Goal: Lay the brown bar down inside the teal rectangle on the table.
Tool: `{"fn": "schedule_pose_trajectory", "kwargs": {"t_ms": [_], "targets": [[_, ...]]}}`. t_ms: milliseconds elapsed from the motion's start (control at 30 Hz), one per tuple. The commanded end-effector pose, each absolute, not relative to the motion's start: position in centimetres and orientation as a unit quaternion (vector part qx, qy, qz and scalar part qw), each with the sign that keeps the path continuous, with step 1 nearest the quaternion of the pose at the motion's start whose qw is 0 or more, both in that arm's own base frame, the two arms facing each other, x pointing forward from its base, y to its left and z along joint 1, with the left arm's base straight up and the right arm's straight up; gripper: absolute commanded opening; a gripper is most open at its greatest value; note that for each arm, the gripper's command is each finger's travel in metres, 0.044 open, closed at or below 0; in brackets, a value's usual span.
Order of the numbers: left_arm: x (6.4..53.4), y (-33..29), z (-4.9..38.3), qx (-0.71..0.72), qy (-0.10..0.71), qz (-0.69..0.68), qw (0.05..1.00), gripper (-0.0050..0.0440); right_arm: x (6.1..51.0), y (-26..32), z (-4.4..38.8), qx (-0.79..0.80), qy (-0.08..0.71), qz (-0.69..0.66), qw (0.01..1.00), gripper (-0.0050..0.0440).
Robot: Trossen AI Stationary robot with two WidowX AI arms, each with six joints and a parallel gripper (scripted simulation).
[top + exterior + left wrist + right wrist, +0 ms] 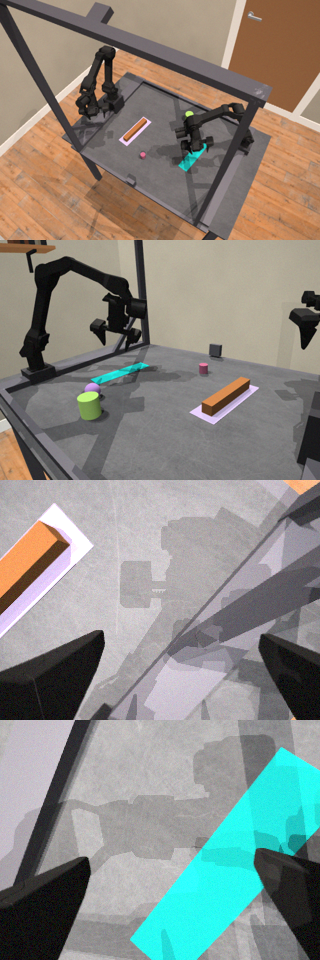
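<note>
Seen from the top, the brown bar (135, 129) (225, 396) (22, 565) lies flat on the lavender rectangle (126, 143) (214, 420) (75, 532), wholly outside the teal rectangle (189, 160) (120, 373) (200, 880) at its 10 o'clock. The left gripper (97, 117) (306, 325) (180, 639), fingers spread, hovers at the bar's 10 o'clock. The right gripper (199, 151) (115, 347) (172, 860), likewise spread, hovers near the teal rectangle. A pink cylinder (142, 155) (203, 368) stands between the bar's 5 and 6 o'clock.
</note>
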State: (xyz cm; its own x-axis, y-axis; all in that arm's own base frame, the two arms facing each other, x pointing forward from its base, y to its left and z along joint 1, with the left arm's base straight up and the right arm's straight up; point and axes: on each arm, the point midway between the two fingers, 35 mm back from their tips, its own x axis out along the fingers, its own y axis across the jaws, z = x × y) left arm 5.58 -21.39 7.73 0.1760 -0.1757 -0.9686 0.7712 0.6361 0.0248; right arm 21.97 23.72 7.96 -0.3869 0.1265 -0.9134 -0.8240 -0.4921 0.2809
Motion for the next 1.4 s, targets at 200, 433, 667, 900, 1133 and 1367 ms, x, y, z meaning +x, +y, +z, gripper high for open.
{"fn": "schedule_pose_trajectory", "kwargs": {"t_ms": [200,433,667,900,1133,1367], "targets": [[5.6,-21.8,8.3,0.263,0.545,-0.336,0.722,0.044,22.2,23.9,8.8,-0.455,0.377,0.736,0.33,0.044],[5.6,-21.8,8.3,0.263,0.545,-0.336,0.722,0.044,22.2,23.9,8.8,-0.455,0.377,0.736,0.33,0.044],[5.9,-21.9,8.2,0.267,0.547,-0.337,0.718,0.0368,22.4,23.6,8.9,-0.457,0.38,0.726,0.345,0.044],[9.1,-21.6,7.3,0.311,0.553,-0.359,0.685,0.0256,26.0,22.4,9.3,-0.45,0.402,0.639,0.477,0.044],[11.7,-20.9,6.3,0.339,0.558,-0.383,0.654,0.0256,28.8,21.2,10.1,-0.425,0.408,0.563,0.58,0.044],[15.3,-19.3,5.0,0.363,0.559,-0.424,0.613,0.0256,32.4,19.1,11.8,-0.365,0.398,0.452,0.71,0.044]]}}
